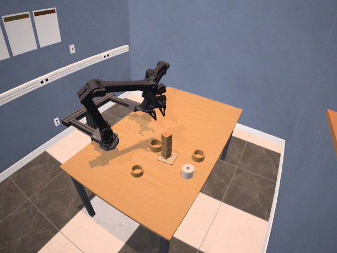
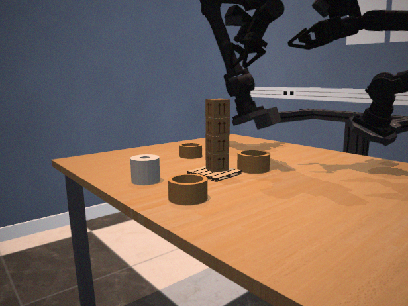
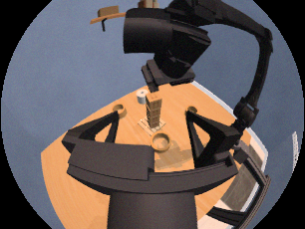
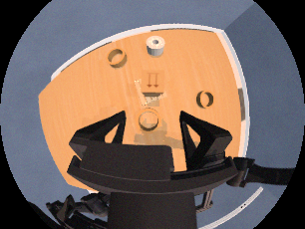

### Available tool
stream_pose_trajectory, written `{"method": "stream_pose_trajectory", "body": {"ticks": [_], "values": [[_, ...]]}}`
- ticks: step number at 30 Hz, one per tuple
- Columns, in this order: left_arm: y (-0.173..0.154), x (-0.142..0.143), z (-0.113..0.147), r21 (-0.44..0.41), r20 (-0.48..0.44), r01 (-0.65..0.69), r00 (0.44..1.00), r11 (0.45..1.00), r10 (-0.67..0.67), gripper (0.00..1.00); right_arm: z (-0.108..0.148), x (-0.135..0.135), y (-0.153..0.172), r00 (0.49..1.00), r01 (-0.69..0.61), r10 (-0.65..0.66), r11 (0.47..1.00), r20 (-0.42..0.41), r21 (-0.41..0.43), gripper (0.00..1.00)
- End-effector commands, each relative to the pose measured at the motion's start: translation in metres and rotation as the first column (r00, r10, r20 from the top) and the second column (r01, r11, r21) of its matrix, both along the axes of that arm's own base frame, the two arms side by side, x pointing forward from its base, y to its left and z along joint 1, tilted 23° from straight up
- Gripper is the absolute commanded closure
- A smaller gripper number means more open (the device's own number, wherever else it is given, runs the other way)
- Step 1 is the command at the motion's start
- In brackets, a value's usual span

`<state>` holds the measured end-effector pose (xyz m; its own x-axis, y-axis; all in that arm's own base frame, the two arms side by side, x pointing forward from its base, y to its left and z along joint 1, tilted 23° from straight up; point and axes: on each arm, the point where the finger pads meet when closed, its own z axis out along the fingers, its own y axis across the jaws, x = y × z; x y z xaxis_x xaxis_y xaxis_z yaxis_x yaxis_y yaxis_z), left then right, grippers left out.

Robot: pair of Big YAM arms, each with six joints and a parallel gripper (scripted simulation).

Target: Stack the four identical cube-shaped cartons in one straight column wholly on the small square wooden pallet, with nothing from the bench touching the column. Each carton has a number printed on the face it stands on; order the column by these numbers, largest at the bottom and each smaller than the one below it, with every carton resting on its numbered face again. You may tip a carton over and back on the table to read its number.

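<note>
Four brown cartons stand in one straight, upright column (image 1: 166,146) (image 2: 217,132) on the slatted pallet (image 1: 172,160) (image 2: 232,173). Up arrows on their visible sides point upward in the exterior view. Their undersides and numbers are hidden. My right gripper (image 1: 160,117) (image 2: 239,63) (image 4: 152,114) is open and empty, back from the column and above its top, touching nothing. My left gripper (image 2: 291,44) (image 3: 152,114) is wide open and empty, high and farther off; in the top view it is hidden behind the right arm.
A brown ring (image 1: 155,150) (image 2: 254,163) stands close beside the pallet, apart from the column. Two other brown rings (image 1: 137,174) (image 1: 198,159) and a white roll (image 1: 187,173) (image 2: 145,172) stand farther out. The right arm reaches across in front of the left.
</note>
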<state>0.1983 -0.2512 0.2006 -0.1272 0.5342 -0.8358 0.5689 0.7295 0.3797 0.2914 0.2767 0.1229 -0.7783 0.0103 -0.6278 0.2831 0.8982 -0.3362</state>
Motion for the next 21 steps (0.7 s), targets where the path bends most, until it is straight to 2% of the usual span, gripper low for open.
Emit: {"method": "stream_pose_trajectory", "body": {"ticks": [1,4,21], "values": [[-0.0072,0.0024,0.0153,-0.030,0.004,-0.004,1.000,1.000,0.004,0.00,-0.0023,0.0014,0.0051,1.000,0.016,-0.016,1.000,0.003,0.002,0.21],[-0.0072,0.0024,0.0153,-0.030,0.004,-0.004,1.000,1.000,0.004,0.00,0.0038,0.0015,0.0052,1.000,0.016,-0.016,1.000,0.011,0.017,0.21],[-0.0072,0.0024,0.0153,-0.030,0.004,-0.004,1.000,1.000,0.004,0.00,0.0038,0.0015,0.0052,1.000,0.016,-0.016,1.000,0.011,0.017,0.21]]}}
